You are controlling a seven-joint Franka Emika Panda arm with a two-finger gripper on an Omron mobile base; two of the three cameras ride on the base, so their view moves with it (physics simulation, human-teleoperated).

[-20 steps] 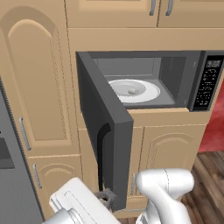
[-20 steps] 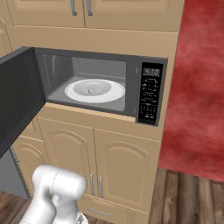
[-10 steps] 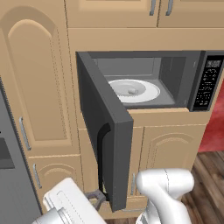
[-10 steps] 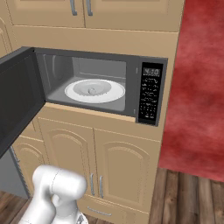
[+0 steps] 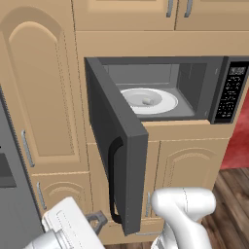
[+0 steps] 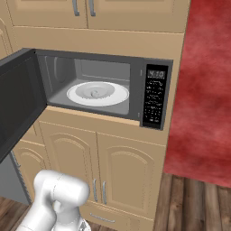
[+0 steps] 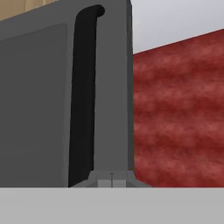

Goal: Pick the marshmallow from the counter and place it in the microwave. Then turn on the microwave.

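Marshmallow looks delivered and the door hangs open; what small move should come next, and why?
Probably push the door shut. The marshmallow already sits on the plate inside the microwave, and the shut hand sits low by the door's handle.

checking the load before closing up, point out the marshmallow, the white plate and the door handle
marshmallow (image 5: 147, 100), left base view, on the lump's middle
white plate (image 6: 118, 95), right base view, on its bare right rim
door handle (image 7: 83, 100), hand view, midway along the black bar

Dark grey microwave (image 5: 160, 87), black handle (image 5: 114, 180), white plate (image 5: 163, 102), off-white marshmallow (image 5: 147, 100)
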